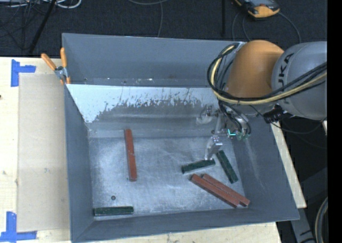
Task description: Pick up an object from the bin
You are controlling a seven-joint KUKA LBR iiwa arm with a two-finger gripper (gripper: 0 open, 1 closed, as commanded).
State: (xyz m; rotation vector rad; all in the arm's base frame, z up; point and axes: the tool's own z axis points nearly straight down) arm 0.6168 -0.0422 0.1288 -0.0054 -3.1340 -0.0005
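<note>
While the arm is reaching over the four o'clock part of the grey metal bin (pixel 160 65), the approach is, I judge, the step in hand. The fingers (pixel 215 144) are hovering just above one end of a short dark green flat bar (pixel 196 167) (plastic, perhaps) lying at their seven o'clock; whether they are released or clenched I cannot tell. The next move is calling for a straight descent, avoiding the twin green bar (pixel 227 167) at five o'clock.

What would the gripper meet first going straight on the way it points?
Probably the dark green bar lying flat just beneath the gripper, left of a second green bar; depth is unclear.
</note>
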